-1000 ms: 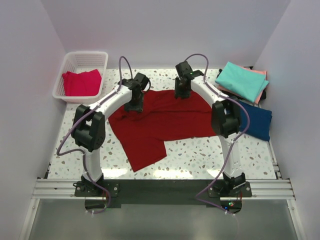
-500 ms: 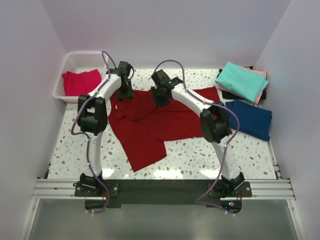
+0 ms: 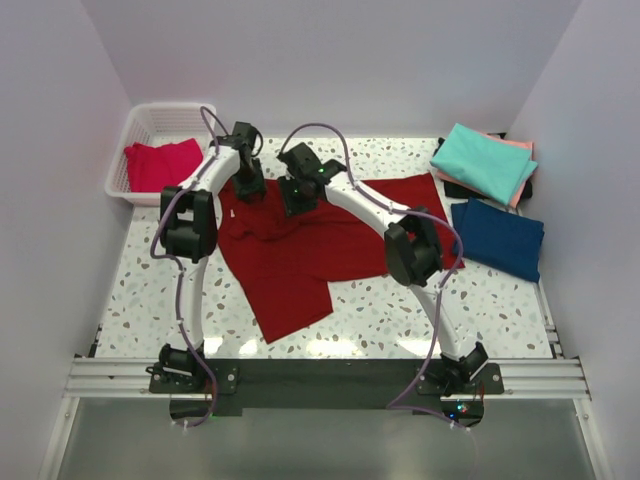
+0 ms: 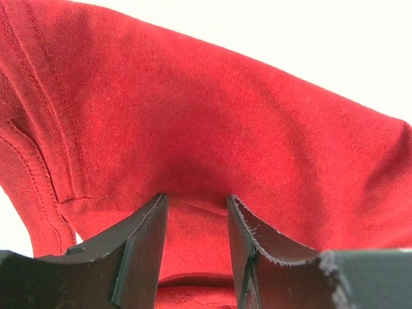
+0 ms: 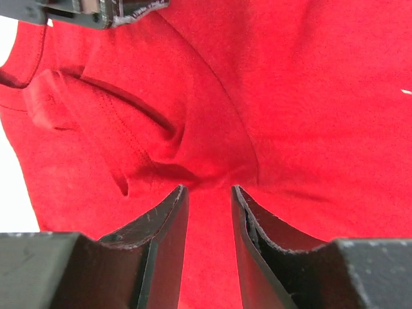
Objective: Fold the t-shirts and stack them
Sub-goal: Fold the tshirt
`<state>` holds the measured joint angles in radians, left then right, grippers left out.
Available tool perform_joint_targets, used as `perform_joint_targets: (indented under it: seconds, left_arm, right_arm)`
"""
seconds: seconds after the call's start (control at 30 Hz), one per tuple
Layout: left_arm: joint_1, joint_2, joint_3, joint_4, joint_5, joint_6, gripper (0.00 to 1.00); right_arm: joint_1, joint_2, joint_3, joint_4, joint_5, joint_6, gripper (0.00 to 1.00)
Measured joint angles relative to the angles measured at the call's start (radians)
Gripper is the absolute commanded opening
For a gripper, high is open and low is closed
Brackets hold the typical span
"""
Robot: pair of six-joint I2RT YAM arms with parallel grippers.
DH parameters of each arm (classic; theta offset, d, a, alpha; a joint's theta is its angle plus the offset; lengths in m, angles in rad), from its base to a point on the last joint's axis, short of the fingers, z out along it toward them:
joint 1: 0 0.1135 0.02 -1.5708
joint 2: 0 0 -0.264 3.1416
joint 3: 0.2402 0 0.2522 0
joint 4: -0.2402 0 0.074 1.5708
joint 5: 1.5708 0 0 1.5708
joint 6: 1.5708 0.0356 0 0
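Note:
The large dark red t-shirt (image 3: 300,262) lies spread on the speckled table, its far edge bunched up. My left gripper (image 3: 248,188) is part open at a fold at the shirt's far left edge. In the left wrist view the red cloth (image 4: 225,116) fills the gap between the fingers, at the gripper (image 4: 197,206). My right gripper (image 3: 296,198) is part open over the same edge just to the right. In the right wrist view the cloth (image 5: 290,96) puckers at the gripper (image 5: 207,193). A pinkish-red shirt (image 3: 160,165) lies in the basket. Folded teal (image 3: 482,160), salmon pink (image 3: 522,146) and navy (image 3: 497,238) shirts lie at the right.
The white lattice basket (image 3: 170,110) stands at the back left corner. White walls close in the table on three sides. The stack of folded shirts takes up the back right. Bare speckled table (image 3: 400,300) shows in front of the red shirt.
The right gripper has moved left along the far side, and the left one a little toward the back. The red shirt lies much as before.

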<state>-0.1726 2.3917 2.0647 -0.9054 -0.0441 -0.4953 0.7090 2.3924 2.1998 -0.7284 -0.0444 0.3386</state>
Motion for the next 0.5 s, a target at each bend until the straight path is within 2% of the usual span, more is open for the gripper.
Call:
perform_joint_targets:
  seconds: [0.5]
  left_arm:
    - [0.005,0.0,-0.002,0.003,0.017,-0.001,0.47]
  right_arm:
    - [0.034,0.109,0.013,0.118,-0.113,0.021,0.37]
